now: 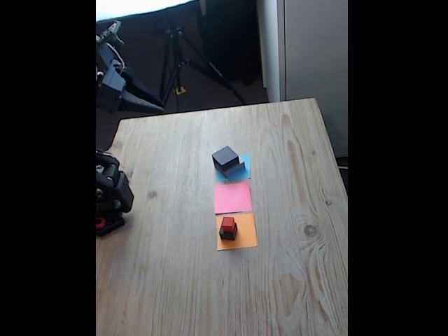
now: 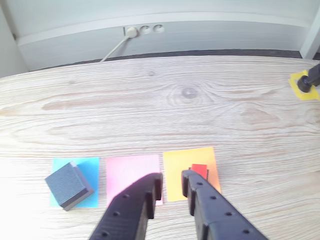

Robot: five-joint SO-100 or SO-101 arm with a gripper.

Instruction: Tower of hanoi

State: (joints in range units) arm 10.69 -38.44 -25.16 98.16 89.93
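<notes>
A grey square block sits on the blue paper square, with a darker slab showing under it; in the wrist view the grey block is at lower left. On the orange paper stands a small black cube with a tiny red cube on top. The red cube peeks out beside the right finger in the wrist view. My gripper hangs high over the table's far left corner, away from all blocks. The gripper is open by a narrow gap and holds nothing.
Blue, pink and orange paper squares lie in a row mid-table. The arm's base stands at the left edge. A tripod stands on the floor beyond the table. A yellow tape patch is at the wrist view's right.
</notes>
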